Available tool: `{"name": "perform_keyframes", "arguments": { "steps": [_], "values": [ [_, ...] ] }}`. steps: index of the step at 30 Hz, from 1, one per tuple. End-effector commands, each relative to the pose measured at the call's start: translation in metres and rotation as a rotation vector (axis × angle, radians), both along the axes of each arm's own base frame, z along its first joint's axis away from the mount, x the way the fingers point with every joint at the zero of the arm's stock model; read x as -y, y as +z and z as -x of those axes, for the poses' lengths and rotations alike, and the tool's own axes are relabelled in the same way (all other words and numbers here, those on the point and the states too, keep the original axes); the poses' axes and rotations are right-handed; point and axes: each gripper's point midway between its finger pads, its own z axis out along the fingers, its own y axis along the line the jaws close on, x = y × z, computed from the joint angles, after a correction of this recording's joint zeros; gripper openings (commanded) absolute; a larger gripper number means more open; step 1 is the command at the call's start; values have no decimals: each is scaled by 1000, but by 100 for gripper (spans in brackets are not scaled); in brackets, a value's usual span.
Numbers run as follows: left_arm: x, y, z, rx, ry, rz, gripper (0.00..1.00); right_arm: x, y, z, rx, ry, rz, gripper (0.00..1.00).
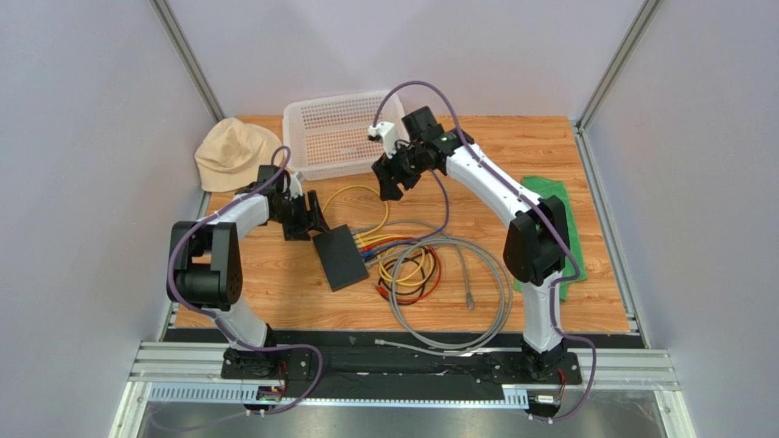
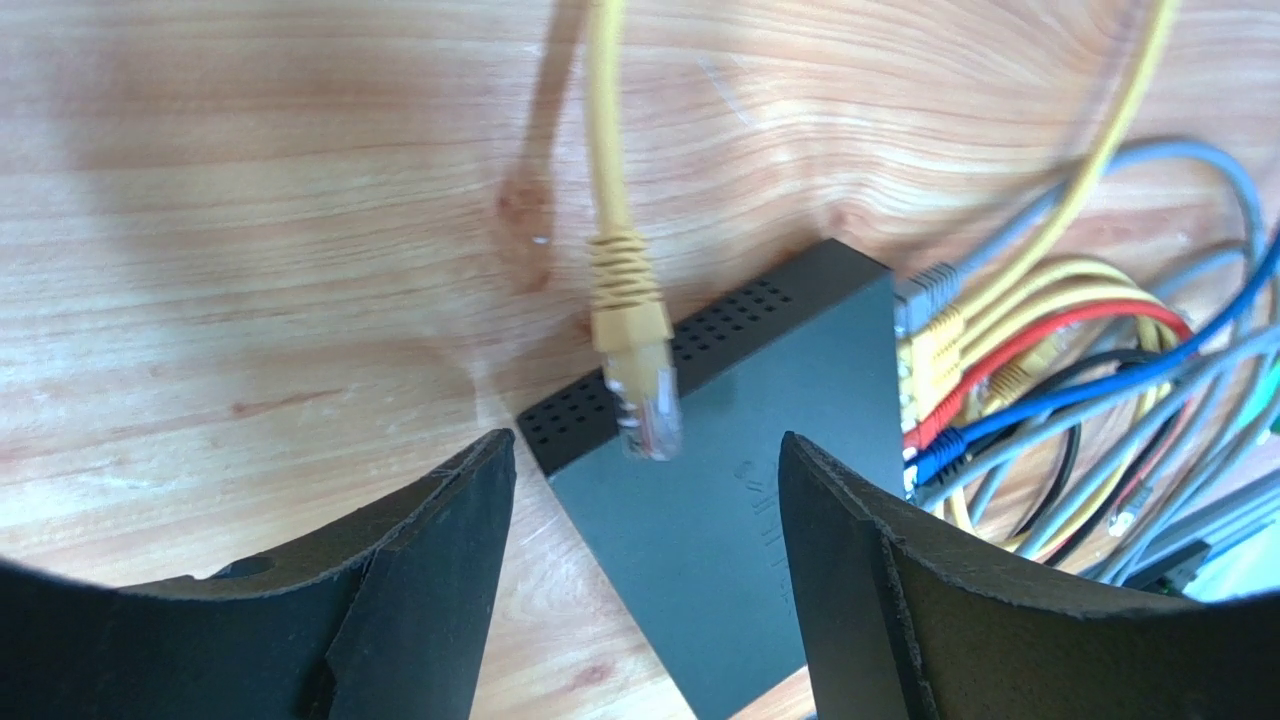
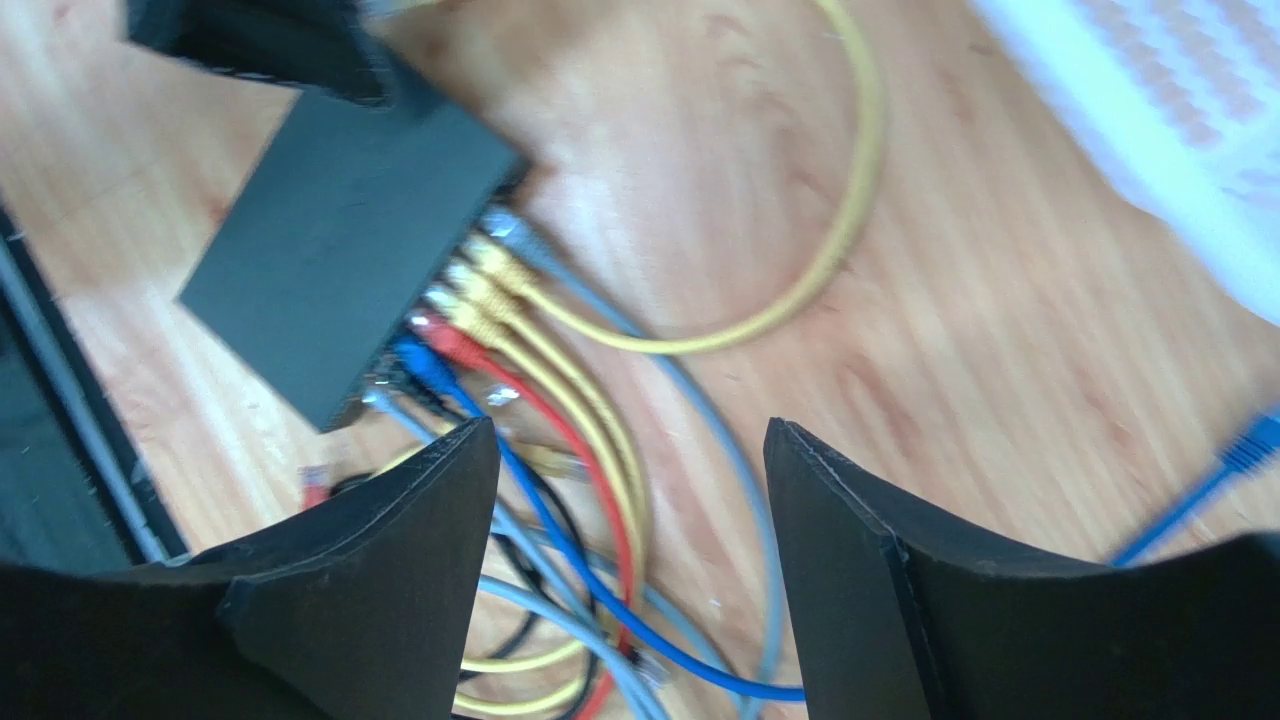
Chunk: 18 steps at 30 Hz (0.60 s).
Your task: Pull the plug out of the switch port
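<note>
The switch [image 1: 340, 257] is a flat black box on the wooden table, with grey, yellow, red and blue plugs [image 1: 368, 245] in its right edge. My left gripper [image 1: 311, 222] is open just behind its far left end. In the left wrist view the switch [image 2: 736, 510] lies between the open fingers [image 2: 436, 555], and a loose yellow plug [image 2: 639, 383] hangs above its vented edge. My right gripper [image 1: 393, 187] is open and empty, raised above the cables behind the switch. The right wrist view shows the switch [image 3: 346, 225] and its plugged row [image 3: 458, 308] ahead of that gripper [image 3: 628, 432].
A white basket [image 1: 336, 137] stands at the back, a beige hat [image 1: 233, 151] at back left, and a green cloth [image 1: 551, 203] at the right. Loose grey cable loops [image 1: 498, 292] and a yellow and red coil [image 1: 411, 269] lie right of the switch.
</note>
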Motion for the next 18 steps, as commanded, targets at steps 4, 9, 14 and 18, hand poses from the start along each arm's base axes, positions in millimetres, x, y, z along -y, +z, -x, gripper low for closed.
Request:
{"name": "perform_keyframes", "arguments": {
  "steps": [4, 9, 14, 18],
  "values": [
    [4, -2, 19, -195, -7, 19, 69, 20, -24, -10, -92, -84, 32, 69],
    [25, -9, 12, -218, -75, 50, 66, 32, -27, -12, -100, -115, 40, 69],
    [54, 3, -43, -114, -104, 94, 65, 48, -29, -11, -108, -148, 54, 68],
    [78, 25, -98, 16, -176, 102, 65, 65, -26, -13, -112, -180, 53, 68]
  ]
}}
